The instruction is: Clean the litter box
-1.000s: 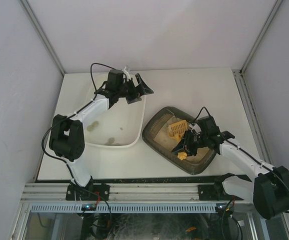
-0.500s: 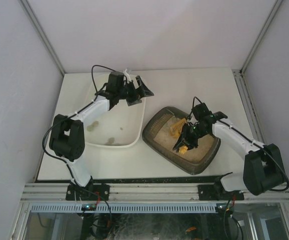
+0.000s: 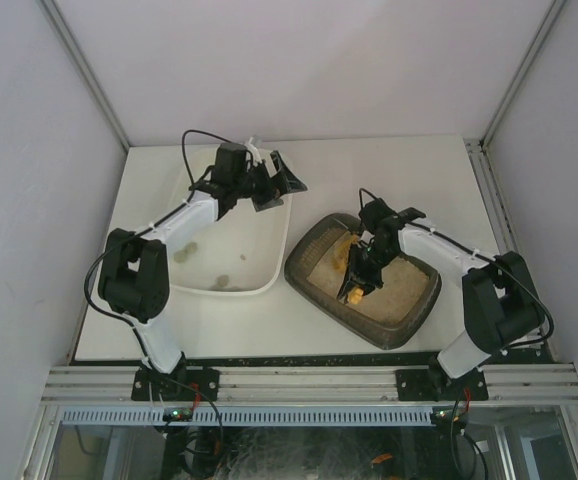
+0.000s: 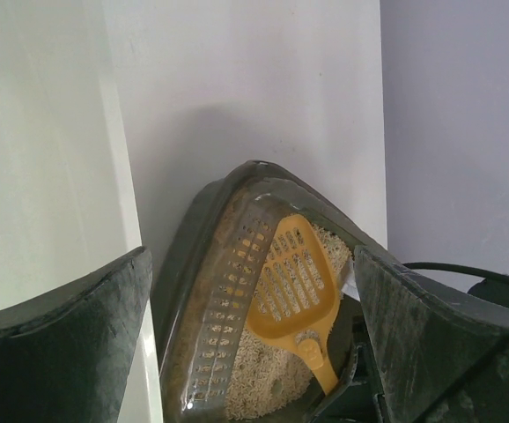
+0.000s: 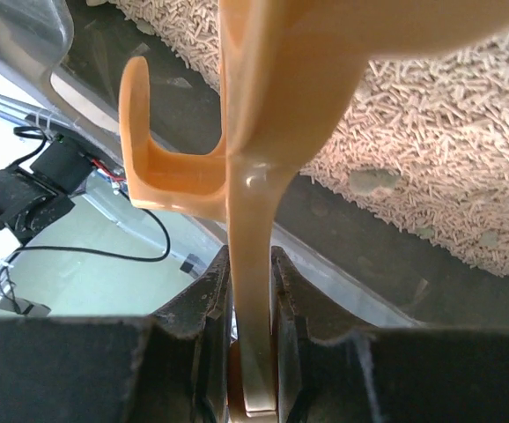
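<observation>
— Right side, what's it doing?
— Right gripper (image 3: 365, 272) is clamping the handle of the orange scoop (image 5: 272, 88), a pad pressing on each flat side. The scoop head is reaching over pale litter (image 5: 431, 132).
— And the litter box?
— Litter box (image 3: 409, 328) is sitting on the worktop (image 3: 389, 175), right of centre, one corner just beside the white tub (image 3: 259, 289).
— Left side?
— Left gripper (image 3: 279, 184) is hanging over the tub's far right corner, spread wide, gripping nothing.

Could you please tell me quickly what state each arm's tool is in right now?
Left tool: open, holding nothing.
Right tool: closed on the handle of the yellow scoop.
</observation>
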